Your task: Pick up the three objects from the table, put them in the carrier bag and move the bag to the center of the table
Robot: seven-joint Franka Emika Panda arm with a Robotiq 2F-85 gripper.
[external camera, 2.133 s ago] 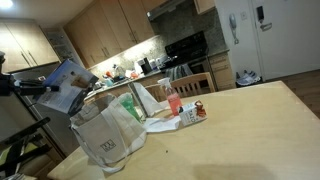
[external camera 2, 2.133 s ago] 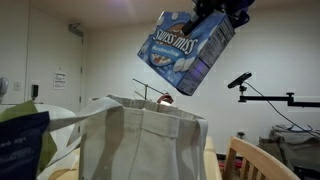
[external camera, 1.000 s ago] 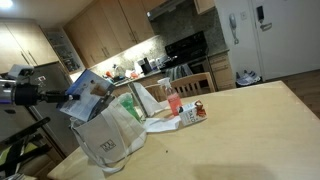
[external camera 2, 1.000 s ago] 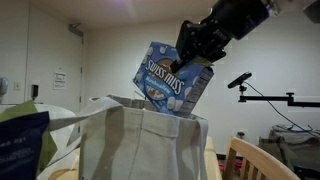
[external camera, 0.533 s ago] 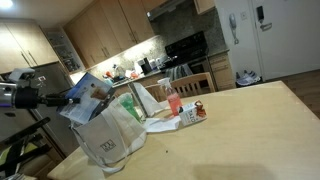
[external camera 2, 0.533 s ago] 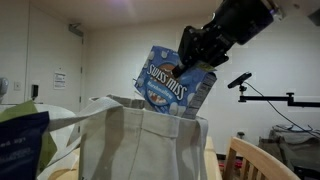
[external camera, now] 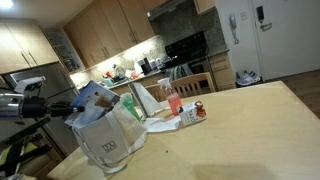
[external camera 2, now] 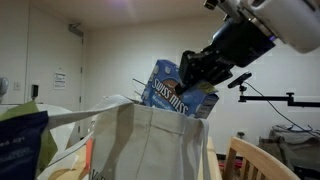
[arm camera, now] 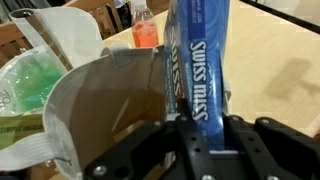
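Note:
My gripper [arm camera: 198, 126] is shut on the light-blue Swiss Miss carton [arm camera: 200, 55], with a finger on each flat side. The carton [external camera 2: 175, 88] stands tilted, its lower end inside the mouth of the whitish carrier bag [external camera 2: 150, 140]. In an exterior view the carton [external camera: 97, 97] sticks out of the bag [external camera: 108, 135] near the table's [external camera: 240, 135] corner, and the gripper [external camera: 78, 104] reaches in from the side. A red-and-white packet [external camera: 195, 112] lies on the table past the bag, beside a pale flat item [external camera: 165, 123].
A pink-red bottle [external camera: 173, 100] stands behind the packet and also shows beyond the bag as the bottle [arm camera: 145, 30]. A second bag with green contents [arm camera: 30, 80] sits beside the carrier bag. A wooden chair back [external camera 2: 255, 160] stands close to the table edge.
The arm has come down and swung over the bag. The carton, earlier held high above it, now dips into the bag's mouth, and the bag's rim has shifted.

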